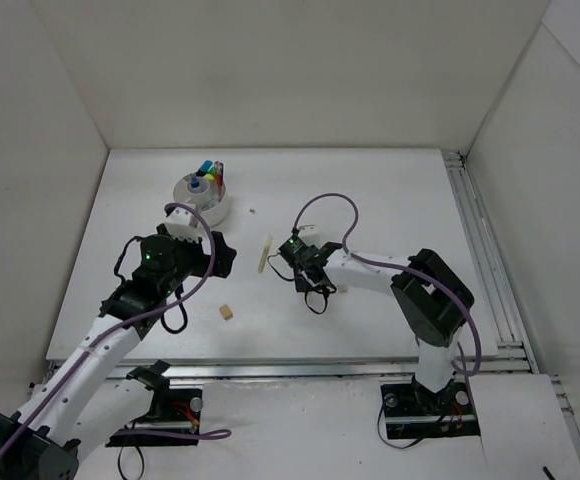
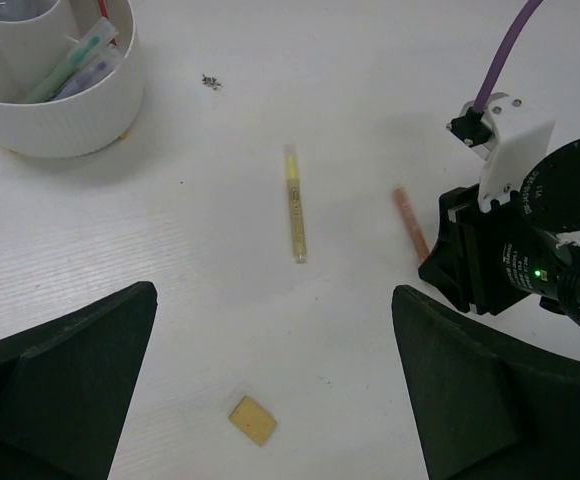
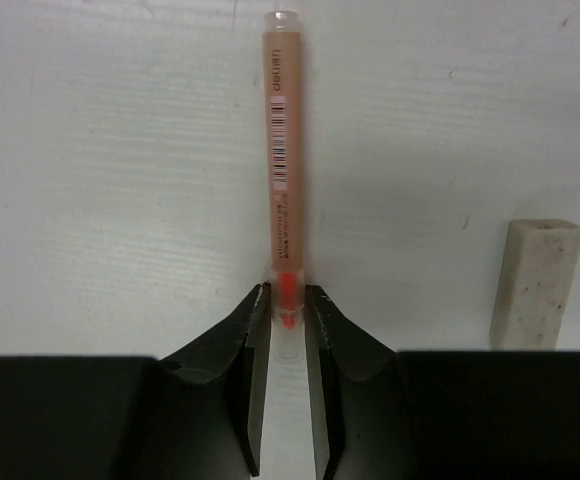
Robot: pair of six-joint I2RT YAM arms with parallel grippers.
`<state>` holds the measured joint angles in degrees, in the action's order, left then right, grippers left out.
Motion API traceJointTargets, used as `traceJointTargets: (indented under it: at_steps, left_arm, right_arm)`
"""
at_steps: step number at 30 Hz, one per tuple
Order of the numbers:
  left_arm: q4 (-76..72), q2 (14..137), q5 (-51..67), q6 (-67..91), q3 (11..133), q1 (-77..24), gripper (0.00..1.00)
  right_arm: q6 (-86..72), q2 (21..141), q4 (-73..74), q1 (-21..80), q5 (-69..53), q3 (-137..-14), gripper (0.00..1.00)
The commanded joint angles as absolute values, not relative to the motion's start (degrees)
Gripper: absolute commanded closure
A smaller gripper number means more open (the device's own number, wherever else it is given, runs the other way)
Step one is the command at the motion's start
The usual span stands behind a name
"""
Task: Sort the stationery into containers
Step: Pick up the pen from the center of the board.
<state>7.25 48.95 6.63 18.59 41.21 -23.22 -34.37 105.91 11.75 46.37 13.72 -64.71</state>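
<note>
A thin reddish-orange pen [image 3: 285, 140] lies flat on the table, and my right gripper [image 3: 287, 295] is shut on its clear capped tip. The pen also shows in the left wrist view [image 2: 408, 220], beside the right gripper [image 1: 300, 264]. My left gripper [image 2: 275, 297] is open and empty above the table, with a beige eraser [image 2: 253, 420] below it. A cream-yellow stick [image 2: 294, 203] lies ahead of it. The round white divided bowl [image 1: 216, 208] holds several pens and highlighters at the back left.
A second beige eraser [image 3: 535, 282] lies just right of my right gripper. A small dark speck [image 2: 210, 81] sits near the bowl [image 2: 70, 125]. White walls enclose the table, and a metal rail [image 1: 480, 250] runs along the right side.
</note>
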Motion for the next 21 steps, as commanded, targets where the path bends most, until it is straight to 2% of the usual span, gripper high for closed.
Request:
traceJointTargets:
  at_steps: [1,7,10,12,16,21]
  left_arm:
    - [4.22,48.52,6.67,17.32,43.07,-23.47,0.0]
    - [2.64,49.48,16.24,6.52,41.75,-27.85,0.0]
    - [0.89,50.19,17.48,0.02,40.43,-32.42,0.0]
    - [0.53,50.19,18.71,-6.03,39.55,-34.79,0.0]
    - [0.96,49.84,25.21,-15.45,38.5,-42.34,0.0]
    - [0.44,51.15,22.51,-21.52,38.32,-47.02,0.0]
  right_arm:
    - [-33.84,100.82,13.27,46.93,12.84,-63.02,0.85]
    - [-27.87,93.62,13.97,46.85,2.92,-62.05,1.0]
    - [-26.02,89.48,16.86,45.18,-7.18,-62.66,1.0]
    - [-25.06,88.33,22.92,43.86,-15.94,-64.94,1.0]
    - [-22.94,88.15,35.13,42.37,-25.38,-69.16,1.0]
    - [-22.23,85.96,40.43,42.19,-41.1,-70.22,1.0]
